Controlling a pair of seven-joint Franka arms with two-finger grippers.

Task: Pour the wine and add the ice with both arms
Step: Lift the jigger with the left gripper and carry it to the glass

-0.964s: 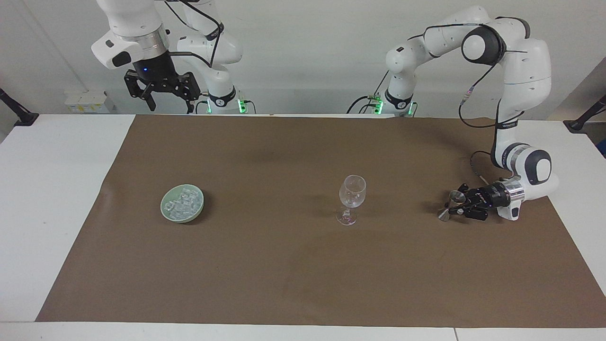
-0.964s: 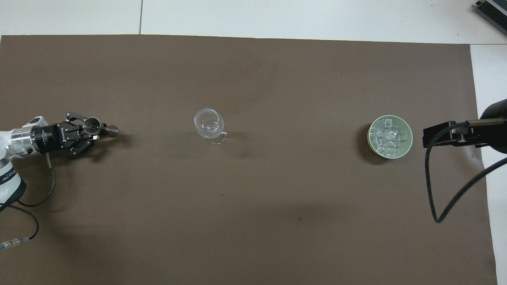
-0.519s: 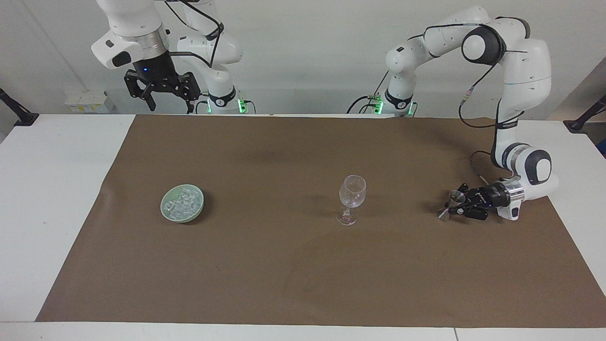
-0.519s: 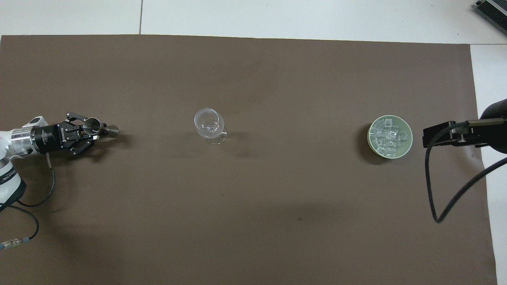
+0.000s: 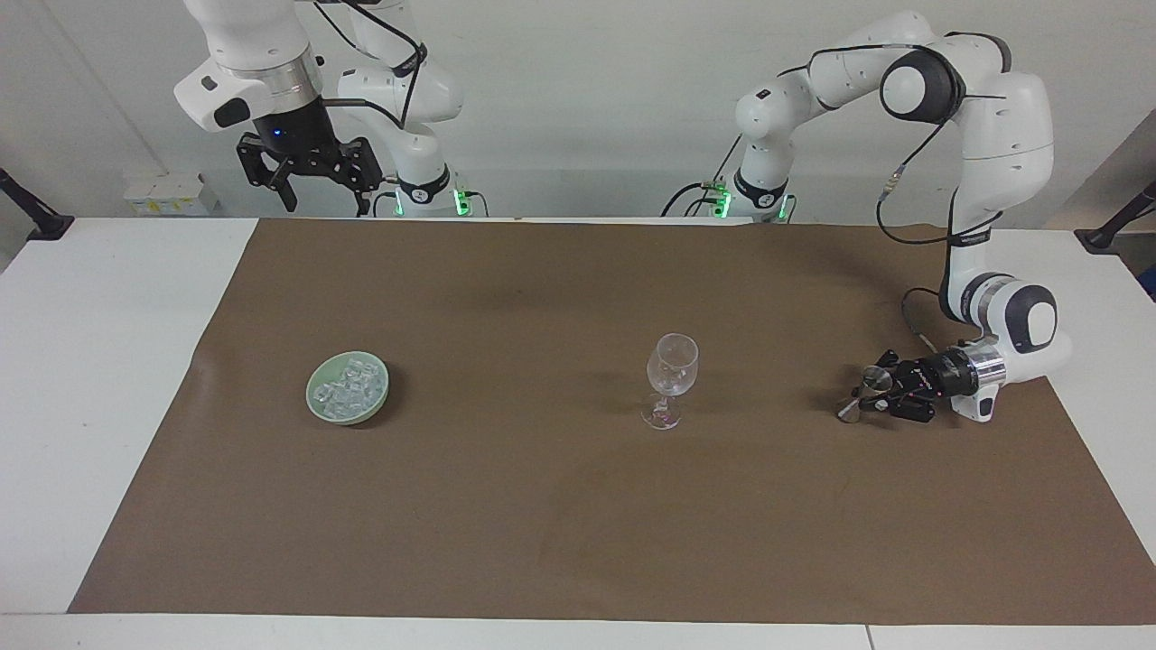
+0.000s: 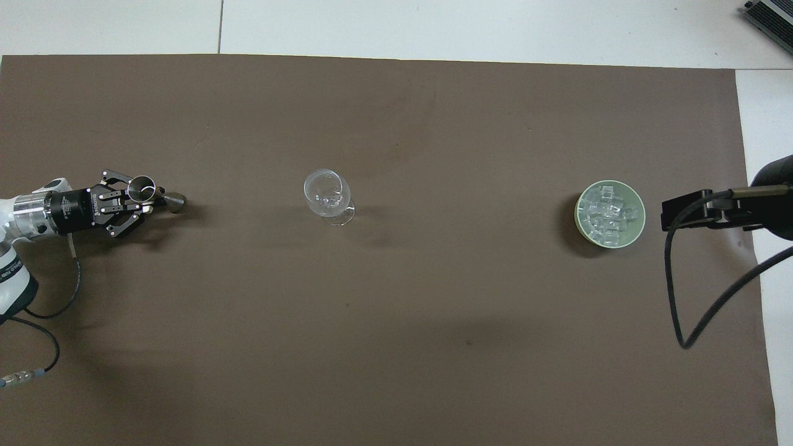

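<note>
A silver double-cone jigger is held tilted low over the brown mat at the left arm's end of the table. My left gripper lies low and level, shut on its waist; it also shows in the overhead view with the jigger. An empty clear wine glass stands upright mid-mat, also in the overhead view. The ice is heaped in a green bowl toward the right arm's end, seen from above too. My right gripper is open, raised high by its base, and waits.
The brown mat covers most of the white table. A black cable from the right arm hangs over the mat beside the bowl.
My left gripper has drawn slightly toward the left arm's end of the table with the jigger in it. The right arm, glass and bowl have not moved.
</note>
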